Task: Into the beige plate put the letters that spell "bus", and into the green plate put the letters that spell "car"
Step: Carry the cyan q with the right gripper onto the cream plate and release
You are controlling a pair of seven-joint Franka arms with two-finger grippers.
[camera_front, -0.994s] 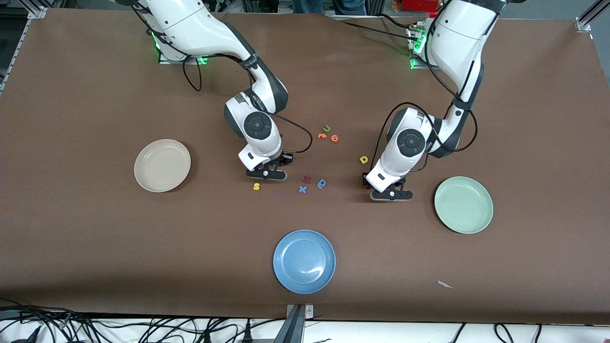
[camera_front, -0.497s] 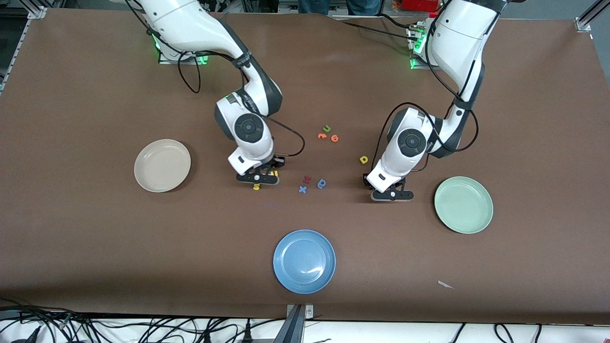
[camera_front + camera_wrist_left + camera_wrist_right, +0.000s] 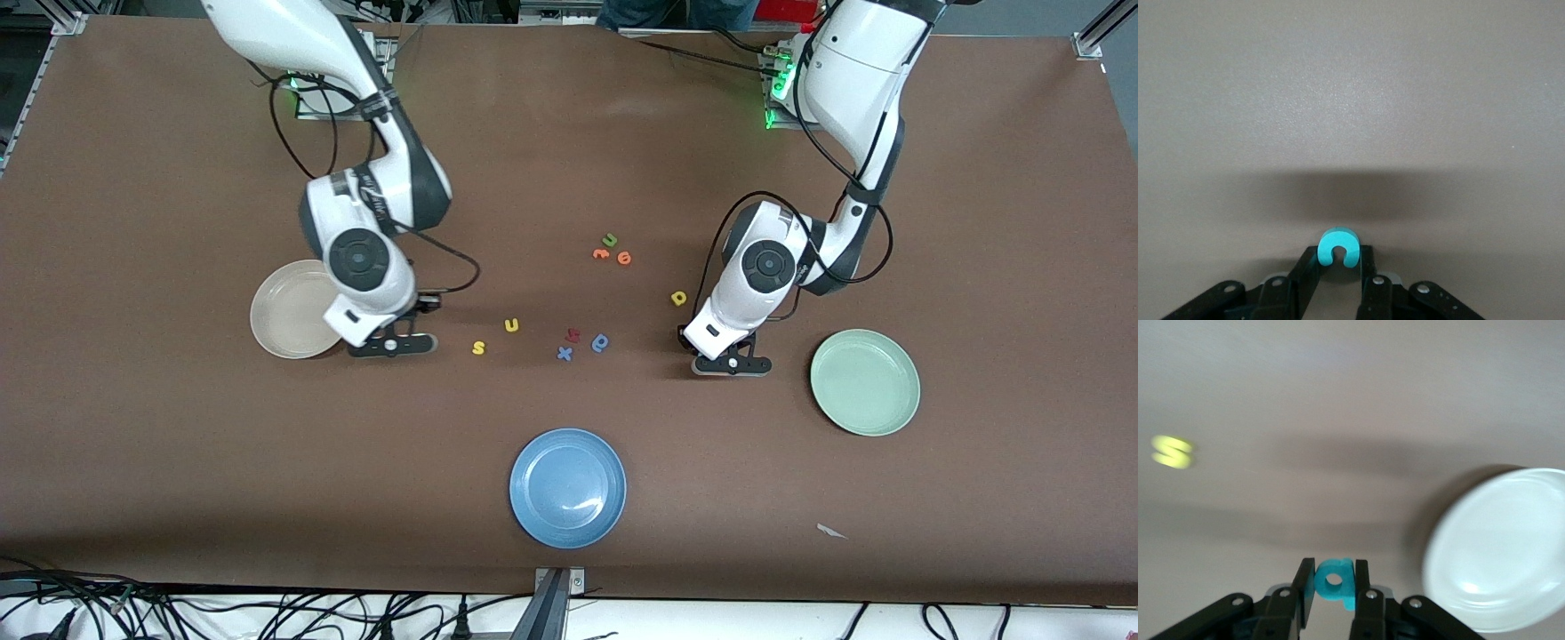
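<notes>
My right gripper (image 3: pixel 391 345) (image 3: pixel 1334 564) hangs low beside the beige plate (image 3: pixel 302 308) (image 3: pixel 1501 550), shut on the teal "b" (image 3: pixel 1346 579). My left gripper (image 3: pixel 731 364) (image 3: pixel 1338 249) is down at the table near the green plate (image 3: pixel 864 382), shut on the teal "c" (image 3: pixel 1328 243). The yellow "s" (image 3: pixel 478 348) (image 3: pixel 1173 451) and yellow "u" (image 3: pixel 511 325) lie on the table between the two grippers. The yellow "a" (image 3: pixel 679 298) lies just farther from the front camera than the left gripper. Both plates hold nothing.
A red letter (image 3: pixel 573 335), a blue "x" (image 3: pixel 564 354) and a blue round letter (image 3: pixel 600 342) lie mid-table. A green "u" (image 3: pixel 609 239) and two orange letters (image 3: pixel 601 254) lie farther back. The blue plate (image 3: pixel 567 487) sits near the front edge, with a white scrap (image 3: pixel 831 532) toward the left arm's end.
My right arm has swung from the middle letters toward the beige plate, carrying the "b" and uncovering the yellow "u". My left gripper has closed on the "c" without shifting place.
</notes>
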